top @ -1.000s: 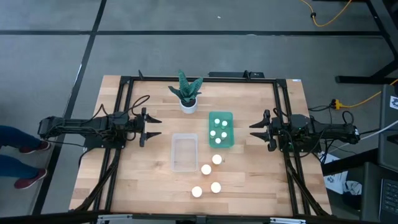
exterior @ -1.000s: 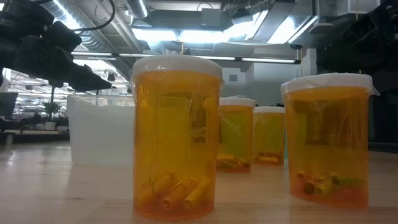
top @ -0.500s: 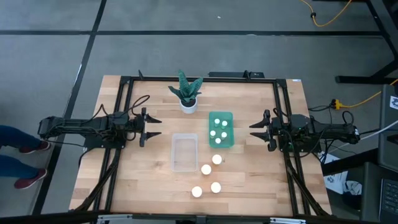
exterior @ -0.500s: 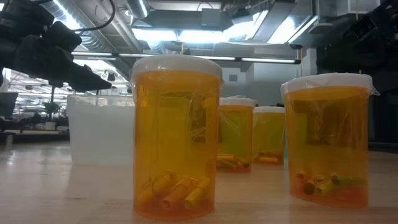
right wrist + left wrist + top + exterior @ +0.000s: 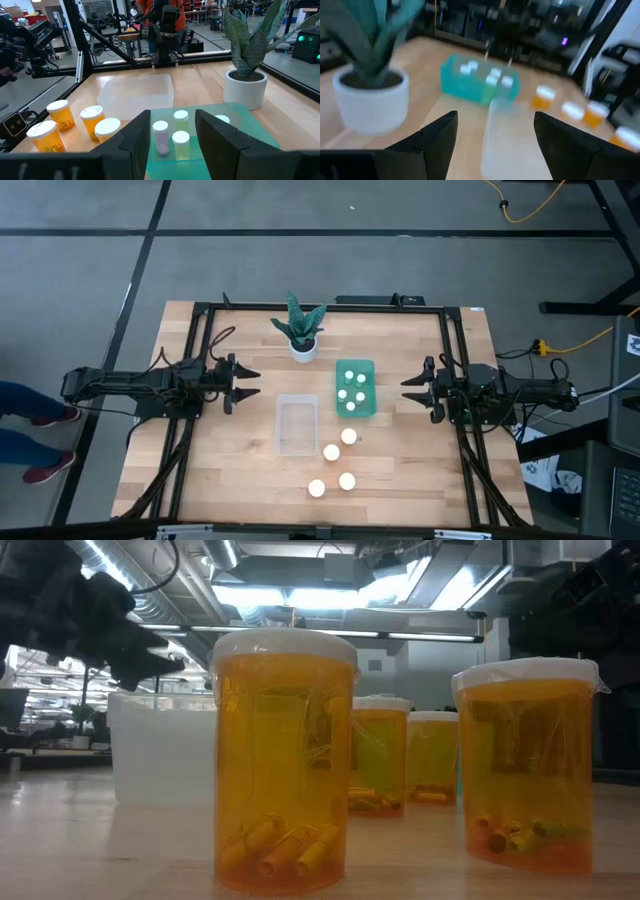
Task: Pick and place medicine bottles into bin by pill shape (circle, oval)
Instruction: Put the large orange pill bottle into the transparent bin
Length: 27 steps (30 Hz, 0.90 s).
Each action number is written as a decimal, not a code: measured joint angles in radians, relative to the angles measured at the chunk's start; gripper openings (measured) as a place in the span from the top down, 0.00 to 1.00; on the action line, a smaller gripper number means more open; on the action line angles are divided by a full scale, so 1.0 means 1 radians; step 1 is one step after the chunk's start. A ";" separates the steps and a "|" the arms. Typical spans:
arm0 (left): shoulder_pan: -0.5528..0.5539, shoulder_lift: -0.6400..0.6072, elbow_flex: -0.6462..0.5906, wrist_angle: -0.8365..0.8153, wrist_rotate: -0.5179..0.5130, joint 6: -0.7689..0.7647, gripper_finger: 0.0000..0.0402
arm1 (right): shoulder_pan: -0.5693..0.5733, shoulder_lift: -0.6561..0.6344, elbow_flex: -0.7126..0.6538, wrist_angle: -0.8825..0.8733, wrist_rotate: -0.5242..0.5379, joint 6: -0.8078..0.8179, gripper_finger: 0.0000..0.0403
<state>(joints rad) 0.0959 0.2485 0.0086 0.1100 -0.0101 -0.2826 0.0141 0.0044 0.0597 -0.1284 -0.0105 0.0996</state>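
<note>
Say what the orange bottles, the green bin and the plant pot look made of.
Orange bottles: see-through amber plastic, pills showing inside, with matte white caps. Green bin: translucent teal plastic, probably. Plant pot: smooth white, ceramic or plastic; unclear.

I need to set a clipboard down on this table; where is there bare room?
Bare wood lies between the left gripper and the clear bin, and along the table's right side below the right gripper. The middle is crowded: plant pot, green bin, four loose medicine bottles.
</note>
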 joint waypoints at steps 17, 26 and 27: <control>-0.021 0.014 0.138 0.132 0.160 -0.152 0.37 | 0.000 0.000 0.000 0.000 0.000 0.000 0.61; -0.252 0.427 0.612 -0.027 0.103 0.094 0.37 | 0.000 0.000 0.000 0.000 0.000 0.000 0.61; -0.282 0.494 0.660 -0.032 0.099 0.139 0.37 | 0.000 0.000 0.000 0.000 0.000 0.000 0.61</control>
<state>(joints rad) -0.1861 0.7422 0.6686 0.0785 0.0891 -0.1432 0.0143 0.0044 0.0597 -0.1284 -0.0105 0.0998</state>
